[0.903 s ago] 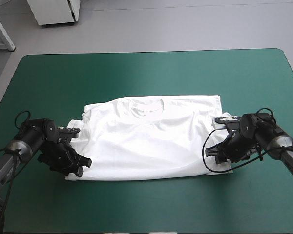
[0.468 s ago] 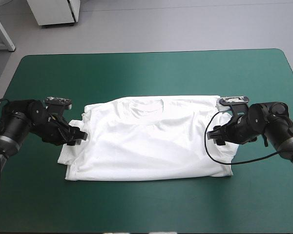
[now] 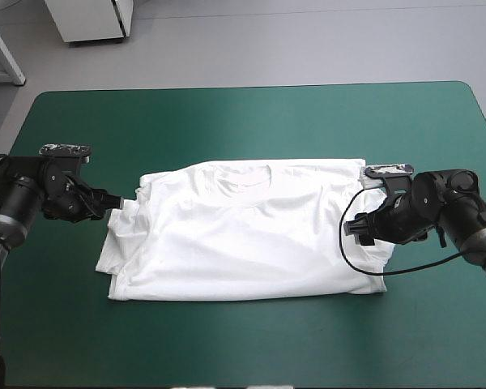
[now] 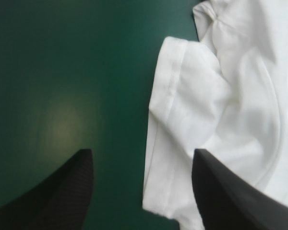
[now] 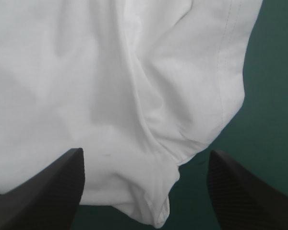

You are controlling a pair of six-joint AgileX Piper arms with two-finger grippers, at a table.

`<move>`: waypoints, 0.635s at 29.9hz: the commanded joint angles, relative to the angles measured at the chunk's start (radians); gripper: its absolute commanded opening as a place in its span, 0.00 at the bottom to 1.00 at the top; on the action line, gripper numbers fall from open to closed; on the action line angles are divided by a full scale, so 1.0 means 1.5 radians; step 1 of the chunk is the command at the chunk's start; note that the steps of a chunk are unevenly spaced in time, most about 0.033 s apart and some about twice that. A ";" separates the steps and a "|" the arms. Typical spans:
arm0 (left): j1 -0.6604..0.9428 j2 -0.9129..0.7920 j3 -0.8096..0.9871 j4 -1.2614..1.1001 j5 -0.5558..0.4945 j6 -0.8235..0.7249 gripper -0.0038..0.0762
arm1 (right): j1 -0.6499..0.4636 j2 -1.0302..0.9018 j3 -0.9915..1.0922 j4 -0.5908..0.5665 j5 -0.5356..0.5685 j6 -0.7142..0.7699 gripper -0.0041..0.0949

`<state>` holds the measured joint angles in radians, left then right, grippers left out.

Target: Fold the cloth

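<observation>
A white T-shirt (image 3: 243, 243) lies spread flat in the middle of a table under a teal-green cover (image 3: 243, 121). It lies front up, its collar (image 3: 245, 177) toward the table's far edge, with one robot gripper stationed at each of its sides.

The left gripper (image 3: 118, 201) sits at the garment's left sleeve (image 3: 117, 235), which is rumpled and bunched. Seen from the left wrist, this gripper (image 4: 143, 153) has its black fingers (image 4: 62, 191) standing well apart and empty. One finger is over bare teal-green cover (image 4: 62, 72) and the other over white cloth. The hemmed edge of the sleeve (image 4: 170, 120) runs ahead of the gripper and down into the gap between the fingers, and the rest of the T-shirt (image 4: 249, 96) stretches off beyond the second finger.

The right gripper (image 3: 359, 228) rests over the opposite sleeve. From the right wrist, this gripper (image 5: 146, 152) is likewise spread wide, its fingers (image 5: 48, 187) gripping nothing. A creased fold of the T-shirt (image 5: 86, 72) fills the space between and ahead of them. The stitched sleeve hem (image 5: 230, 96) curves ahead of one finger, with the cover (image 5: 273, 96) showing just beyond it.

Whether either gripper touches the fabric cannot be told.
</observation>
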<state>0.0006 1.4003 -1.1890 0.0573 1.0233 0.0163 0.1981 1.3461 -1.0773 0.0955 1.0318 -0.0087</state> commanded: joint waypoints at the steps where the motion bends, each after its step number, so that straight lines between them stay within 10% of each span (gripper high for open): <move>1: 0.006 0.029 -0.016 -0.013 -0.051 -0.006 0.60 | -0.001 -0.022 -0.020 0.005 -0.004 -0.003 0.72; 19: 0.006 0.234 -0.015 -0.105 -0.113 0.029 0.60 | -0.001 -0.022 -0.020 0.007 0.011 -0.001 0.67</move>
<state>0.0124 1.7471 -1.1977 -0.0343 0.8788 0.0474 0.1981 1.3461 -1.0773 0.1025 1.0612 -0.0087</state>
